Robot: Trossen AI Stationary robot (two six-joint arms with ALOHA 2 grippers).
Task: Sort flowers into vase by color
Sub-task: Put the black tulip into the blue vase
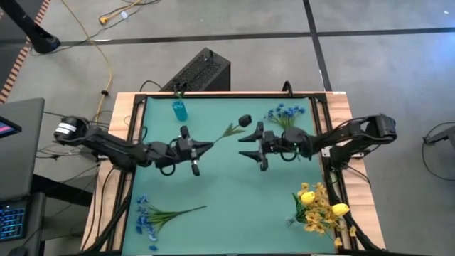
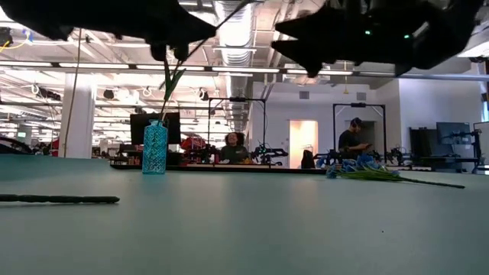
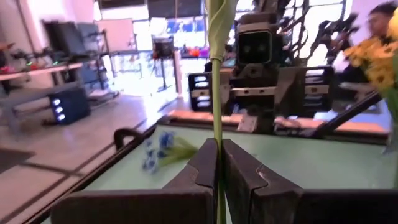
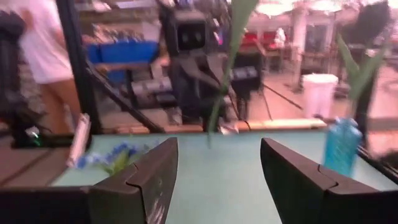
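Fingers of the left gripper [image 3: 219,163] are clenched on the thin green stem of a single dark-budded artificial flower [image 1: 238,125], held in the air over the middle of the green counter [image 1: 234,192]. Facing it, the right gripper [image 1: 250,147] has its fingers spread, empty. It looks like a hand-over in mid-air, though the bud's colour is hard to read. Next, the right fingers must close around the stem before carrying it to the small blue bottle vase [image 1: 179,109] at the far edge.
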